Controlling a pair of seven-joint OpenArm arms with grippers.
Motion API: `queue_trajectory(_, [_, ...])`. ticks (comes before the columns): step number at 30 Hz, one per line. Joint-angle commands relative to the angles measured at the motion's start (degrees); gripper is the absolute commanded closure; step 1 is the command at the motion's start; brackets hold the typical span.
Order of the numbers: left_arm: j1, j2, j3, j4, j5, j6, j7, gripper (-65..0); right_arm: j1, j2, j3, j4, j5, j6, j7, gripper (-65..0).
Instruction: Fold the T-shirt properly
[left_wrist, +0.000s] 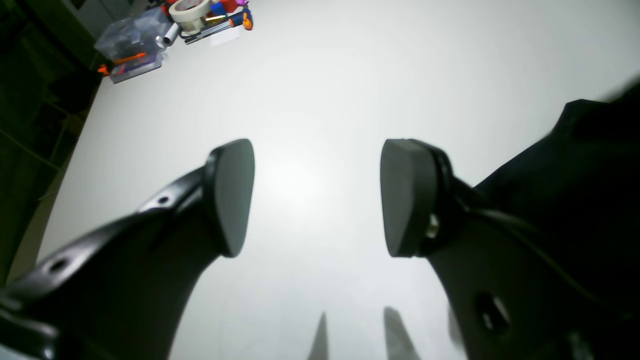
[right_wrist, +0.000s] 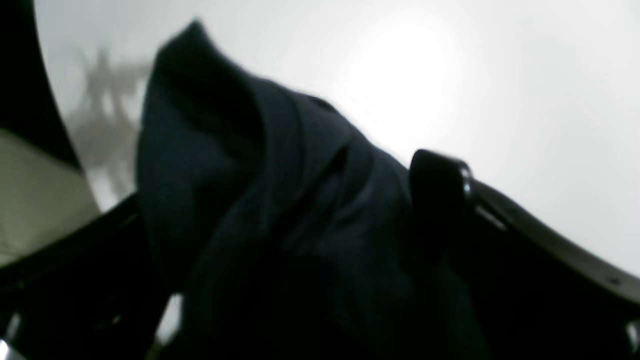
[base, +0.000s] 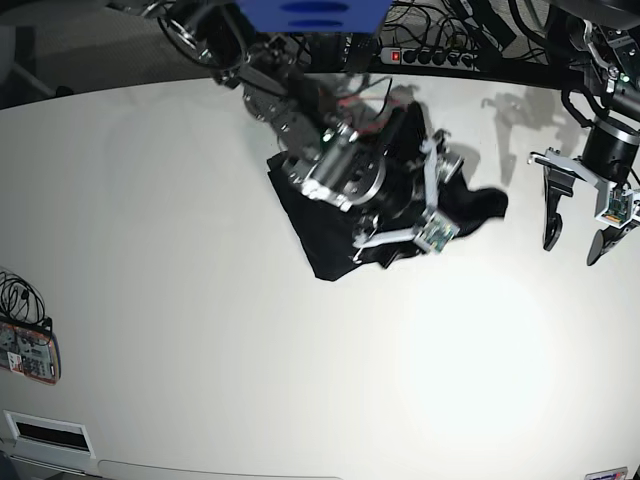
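Item one: T-shirt (base: 330, 235), black, bunched in a heap on the white table (base: 200, 350), toward its far edge. Item two: my right gripper (base: 432, 190), directly over the heap, jaws wide with cloth lying between them. Item three: my left gripper (base: 572, 215), beside the heap, jaws part open, holding nothing.

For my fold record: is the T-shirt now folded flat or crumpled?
Crumpled. The T-shirt lies in an uneven bunched heap on the table, and the right wrist view shows raised wrinkled cloth, no flat layers.
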Motion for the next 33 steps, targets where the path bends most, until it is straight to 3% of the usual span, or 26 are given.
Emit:
queue_trajectory(1, [-0.11, -0.79, -1.3, 0.9, -0.9, 0.33, -1.76, -37.8, 1.76, -0.78, 1.6, 1.08, 3.74, 0.44, 1.6, -50.3])
queue_trajectory(5, [-0.11, -0.79, -2.18, 0.9, -0.9, 0.33, -1.76, -37.8, 4.93, -0.6, 4.94, 1.08, 9.99, 0.44, 1.6, -50.3])
queue_trajectory(27, [1.74, -0.7, -2.09, 0.9, -0.9, 0.33, -1.76, -37.8, 4.93, 1.51, 3.36, 0.03, 9.46, 0.44, 1.51, -50.3])
queue_trajectory(30, [1.83, -0.7, -2.09, 0.9, -0.9, 0.33, -1.76, -37.8, 5.1, 1.95, -0.6, -1.99, 2.07, 0.44, -1.04, -50.3])
queue_trajectory(33, [1.83, -0.7, -2.09, 0.9, -0.9, 0.33, -1.76, -37.8, 5.1, 1.77, -9.13, -4.72, -14.45, 0.44, -6.22, -50.3])
